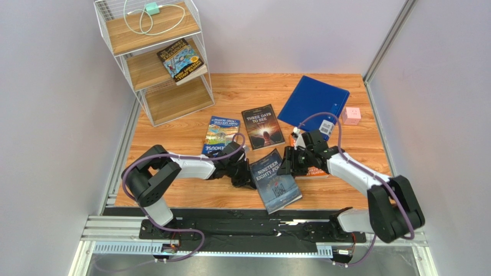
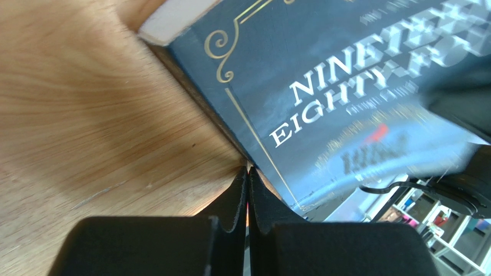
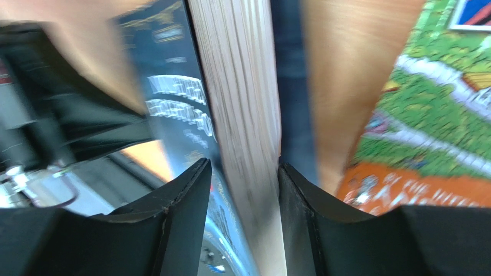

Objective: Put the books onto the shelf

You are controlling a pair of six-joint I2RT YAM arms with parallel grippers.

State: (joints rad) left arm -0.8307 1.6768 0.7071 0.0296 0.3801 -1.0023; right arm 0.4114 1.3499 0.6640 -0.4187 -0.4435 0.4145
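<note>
Both arms low, wrists angled in toward each other.
Left tool (image 1: 237, 180) pinched tight, fingers (image 2: 233, 195) flat together; right tool (image 1: 286, 167) part-spread, pads (image 3: 193, 190) astride the dark book (image 3: 242, 86) edge.

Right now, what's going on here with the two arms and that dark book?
Both arms are working on the Nineteen Eighty-Four book, which lies near the front of the table. The right tool has its fingers open around the book's page edge. The left tool is shut, its tip at the book's opposite edge. One cartoon book already lies on the middle level of the shelf; the other books are on the table.
</note>
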